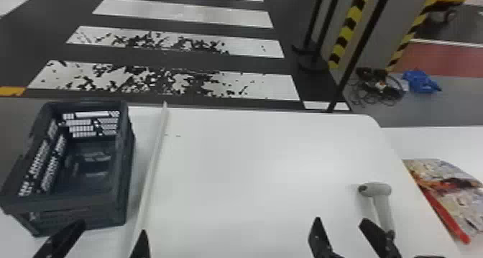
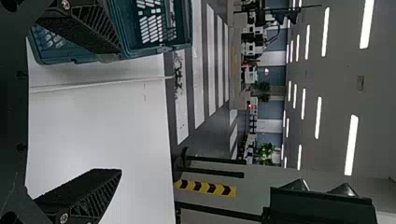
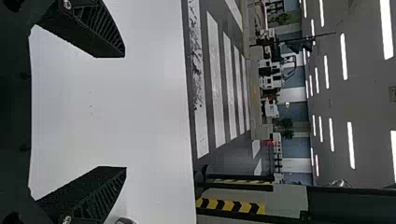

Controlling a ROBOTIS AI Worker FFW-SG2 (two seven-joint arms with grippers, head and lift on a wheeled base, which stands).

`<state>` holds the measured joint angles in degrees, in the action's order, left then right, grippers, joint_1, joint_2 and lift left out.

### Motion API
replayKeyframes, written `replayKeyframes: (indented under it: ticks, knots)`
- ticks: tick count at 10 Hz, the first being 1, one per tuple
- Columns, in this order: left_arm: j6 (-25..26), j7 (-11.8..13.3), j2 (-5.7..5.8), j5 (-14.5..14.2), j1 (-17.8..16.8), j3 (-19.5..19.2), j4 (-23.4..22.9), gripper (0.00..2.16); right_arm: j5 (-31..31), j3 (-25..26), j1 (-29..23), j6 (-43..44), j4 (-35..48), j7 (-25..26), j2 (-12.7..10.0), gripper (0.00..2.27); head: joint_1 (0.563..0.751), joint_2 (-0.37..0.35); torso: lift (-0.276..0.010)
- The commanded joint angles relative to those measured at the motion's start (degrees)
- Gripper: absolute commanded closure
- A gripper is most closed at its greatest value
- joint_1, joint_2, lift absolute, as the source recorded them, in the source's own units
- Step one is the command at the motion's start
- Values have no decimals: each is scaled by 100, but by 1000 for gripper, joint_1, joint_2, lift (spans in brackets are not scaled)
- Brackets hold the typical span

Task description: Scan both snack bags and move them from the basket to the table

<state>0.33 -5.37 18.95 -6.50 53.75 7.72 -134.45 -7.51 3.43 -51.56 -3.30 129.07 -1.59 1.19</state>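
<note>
The dark basket (image 1: 124, 203) stands at the table's left; its slatted walls and dark floor show inside. My left gripper (image 1: 113, 229) is open at the basket's near right corner, holding nothing. In the left wrist view, the basket (image 2: 184, 28) lies beyond one finger of the open left gripper (image 2: 116, 112). My right gripper (image 1: 341, 221) stands open over the near right part of the table, one finger close to the grey scanner's handle (image 1: 383, 214). The right wrist view shows bare tabletop between the right gripper's (image 3: 125, 112) spread fingers. I cannot make out a snack bag inside the basket.
A thin raised strip (image 1: 152, 160) runs along the white table (image 1: 258, 160) beside the basket. On a lower white surface at the right lies a colourful printed item (image 1: 449, 192) with a red edge. Black poles (image 1: 359, 52) stand beyond the table's far right corner.
</note>
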Motion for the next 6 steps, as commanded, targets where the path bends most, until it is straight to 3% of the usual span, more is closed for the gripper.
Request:
replayKeyframes:
  ticks: [1, 3, 6]
  knots:
    - [-318, -17, -23, 43, 197, 28, -11, 80, -23, -35, -433, 615, 31, -8, 56, 63, 695, -150, -98]
    - [-476, -202, -49, 166, 364, 89, -46, 80, -75, -61, -926, 1371, -22, -16, 109, 63, 695, -161, -98]
    - [-616, -272, -102, 184, 452, 54, 139, 80, -75, -35, -1268, 2215, -198, -16, 179, 63, 695, -180, -98]
